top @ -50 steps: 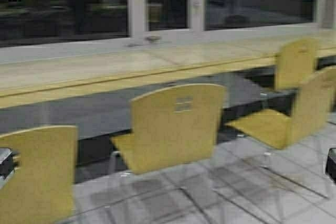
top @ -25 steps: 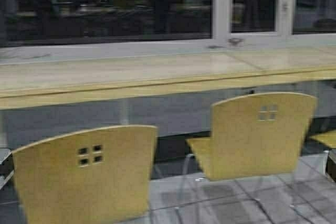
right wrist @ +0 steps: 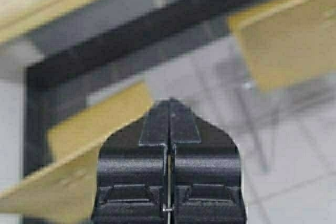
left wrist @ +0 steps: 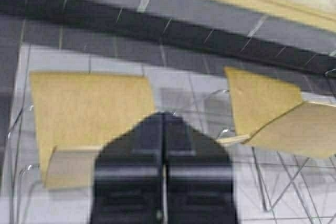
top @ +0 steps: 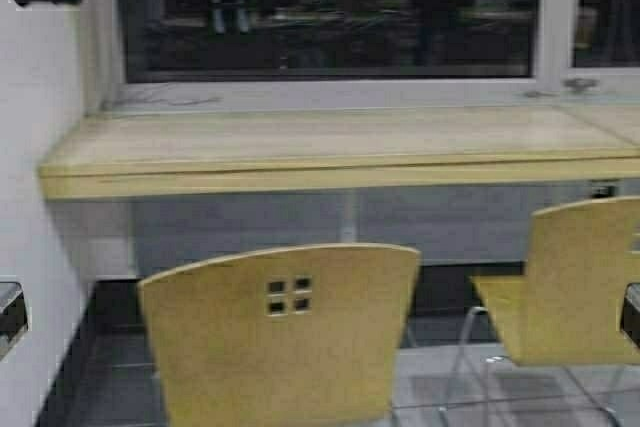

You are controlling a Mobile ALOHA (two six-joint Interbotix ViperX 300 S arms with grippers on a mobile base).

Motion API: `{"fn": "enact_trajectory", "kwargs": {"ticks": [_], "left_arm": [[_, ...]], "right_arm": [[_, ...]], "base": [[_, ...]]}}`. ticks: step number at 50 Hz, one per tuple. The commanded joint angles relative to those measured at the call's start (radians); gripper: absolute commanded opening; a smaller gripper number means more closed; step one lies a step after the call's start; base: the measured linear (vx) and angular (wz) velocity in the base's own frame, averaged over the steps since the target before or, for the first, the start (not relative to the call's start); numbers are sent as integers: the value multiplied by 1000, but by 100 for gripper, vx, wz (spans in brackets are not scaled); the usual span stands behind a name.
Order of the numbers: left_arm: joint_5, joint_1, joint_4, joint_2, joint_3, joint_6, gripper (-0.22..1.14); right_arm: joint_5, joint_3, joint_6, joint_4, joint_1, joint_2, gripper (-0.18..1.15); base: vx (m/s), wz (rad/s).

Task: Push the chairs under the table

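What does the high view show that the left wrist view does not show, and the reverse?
Only the high view shows the window, the white wall and the near chair's backrest with four cut-outs. Only the left wrist view shows the left gripper, shut, and the chairs' seats from above. Both show two chairs, not yet under the table, and the tiled floor.

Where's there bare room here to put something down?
The table top shows bare from the wall end rightward. Floor shows between the near chair and right chair. Below is crowded with chair legs.
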Motion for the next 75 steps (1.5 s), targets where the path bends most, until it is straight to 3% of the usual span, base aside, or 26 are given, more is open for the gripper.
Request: {"fn": "enact_trajectory", "kwargs": {"ticks": [1,11,21,33,40,47,53,58,67,71,75], "left_arm": [[-3,-34,-2,106,-72,-23,3],[-5,-141,-117,348,-143,-109,4],[-44,-209,-273,686,-261,-219,4],[-169,-318,-528,916,-347,-334,4],[-184,-339,-581,989,-410,-341,4],[-189,-339,-646,1069,-471,-339,6],[-189,-339,-684,1134,-529,-339,20],[-189,-339,-704,1183,-575,-345,42],[-189,-339,-793,1244,-649,-371,84],[-181,-336,-819,1270,-676,-379,91],[-166,-336,-825,1295,-703,-380,91]], "right_arm": [[11,-28,28,2,2,12,4],[18,-17,103,34,3,51,5],[-8,-58,176,101,18,224,6],[-60,-302,202,153,187,635,6],[-48,-479,255,250,290,902,6],[-48,-554,307,347,324,1057,6],[-57,-575,314,416,337,1129,10],[-72,-603,318,462,337,1170,23],[-106,-678,325,549,337,1230,81],[-109,-692,331,630,337,1252,101],[-107,-683,333,753,337,1272,104]], "base": [[5,31],[5,27],[5,16],[1,2],[-1,-6],[-1,-7],[-1,-6],[-1,-2],[1,4],[1,6],[1,4]]}}
